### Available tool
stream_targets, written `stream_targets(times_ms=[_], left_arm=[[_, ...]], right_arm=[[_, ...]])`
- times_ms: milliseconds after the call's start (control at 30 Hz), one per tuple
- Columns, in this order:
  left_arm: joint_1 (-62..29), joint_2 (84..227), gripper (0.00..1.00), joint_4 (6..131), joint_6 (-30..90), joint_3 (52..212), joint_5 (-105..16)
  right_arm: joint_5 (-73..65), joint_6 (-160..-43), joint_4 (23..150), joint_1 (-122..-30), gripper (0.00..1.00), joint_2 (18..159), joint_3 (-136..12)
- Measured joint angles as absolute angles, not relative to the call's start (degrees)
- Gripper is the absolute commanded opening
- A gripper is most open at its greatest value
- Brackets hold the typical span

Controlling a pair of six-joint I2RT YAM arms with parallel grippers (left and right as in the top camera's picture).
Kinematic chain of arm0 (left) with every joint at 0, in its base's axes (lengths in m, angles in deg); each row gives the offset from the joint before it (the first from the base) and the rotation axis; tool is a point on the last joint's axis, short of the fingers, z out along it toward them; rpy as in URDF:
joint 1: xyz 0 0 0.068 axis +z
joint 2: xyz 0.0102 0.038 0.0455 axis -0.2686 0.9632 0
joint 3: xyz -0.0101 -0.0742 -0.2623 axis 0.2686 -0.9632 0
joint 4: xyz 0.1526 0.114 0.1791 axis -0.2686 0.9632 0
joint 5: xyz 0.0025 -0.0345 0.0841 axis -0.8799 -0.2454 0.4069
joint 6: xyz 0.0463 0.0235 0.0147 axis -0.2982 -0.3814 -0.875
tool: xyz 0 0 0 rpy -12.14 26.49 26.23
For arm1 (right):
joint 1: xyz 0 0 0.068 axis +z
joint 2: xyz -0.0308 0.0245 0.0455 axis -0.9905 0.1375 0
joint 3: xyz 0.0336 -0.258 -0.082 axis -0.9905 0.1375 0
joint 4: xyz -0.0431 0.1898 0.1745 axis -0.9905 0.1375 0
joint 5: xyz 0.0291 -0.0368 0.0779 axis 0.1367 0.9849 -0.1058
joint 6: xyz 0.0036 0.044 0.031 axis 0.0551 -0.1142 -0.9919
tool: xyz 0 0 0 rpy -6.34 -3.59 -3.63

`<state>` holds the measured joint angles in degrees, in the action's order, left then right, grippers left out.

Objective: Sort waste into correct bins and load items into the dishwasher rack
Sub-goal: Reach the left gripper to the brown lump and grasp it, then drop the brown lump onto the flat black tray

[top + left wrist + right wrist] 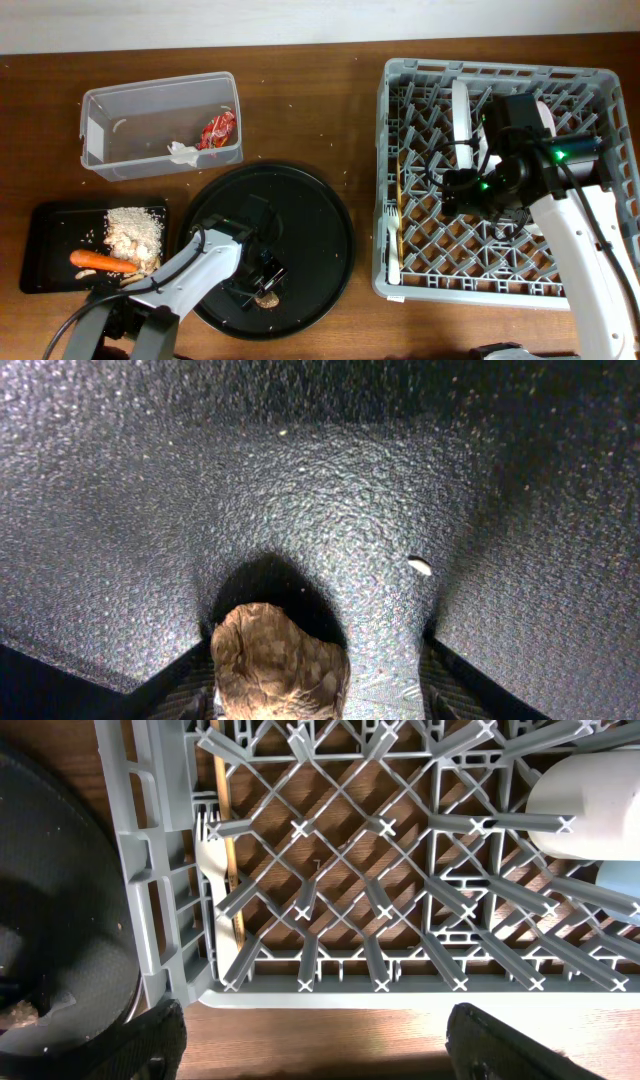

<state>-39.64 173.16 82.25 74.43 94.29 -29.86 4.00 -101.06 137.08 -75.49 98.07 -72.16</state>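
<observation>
A small brown round piece [266, 298] lies on the large round black tray [310, 230]. My left gripper [262, 285] is down over it. In the left wrist view the piece [280, 670] sits between the open jaws [318, 695], close to the left finger. My right gripper [470, 190] hovers over the grey dishwasher rack [600, 150], open and empty [320, 1050]. The rack holds an upright white plate [460, 115], a pale fork [215, 870], a stick [228, 840], a white cup [580, 800] and a light blue cup [622, 885].
A clear tub [100, 125] at the back left holds a red wrapper [217, 130] and a white napkin [183, 152]. A shallow black tray [45, 245] at the left holds beige grains [133, 228] and an orange carrot [100, 262].
</observation>
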Motion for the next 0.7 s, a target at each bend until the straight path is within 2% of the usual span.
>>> stream_targets(times_ms=[100,167,433,533,567,700], left_arm=[[-39.68,173.12,0.52,81.95,74.52,94.27,-29.75],[-39.68,173.12,0.45,81.92,74.5,94.27,-29.69],[-39.68,173.12,0.38,81.79,73.47,94.97,-27.57],[-37.91,173.12,0.36,81.53,72.25,96.15,-25.07],[-36.68,173.12,0.33,81.58,71.74,96.83,-24.46],[-31.79,173.12,0.33,81.6,69.1,97.48,-23.26]], right_arm=[[4.0,-101.08,137.08,-75.49,0.86,98.07,-72.16],[4.0,-101.08,137.06,-75.49,0.86,98.07,-72.16],[4.0,-101.08,137.08,-75.49,0.86,98.07,-72.16],[4.0,-101.1,137.06,-75.49,0.86,98.07,-72.16],[4.0,-101.1,137.08,-75.49,0.86,98.07,-72.16],[4.02,-101.06,137.08,-75.49,0.86,98.07,-72.16]])
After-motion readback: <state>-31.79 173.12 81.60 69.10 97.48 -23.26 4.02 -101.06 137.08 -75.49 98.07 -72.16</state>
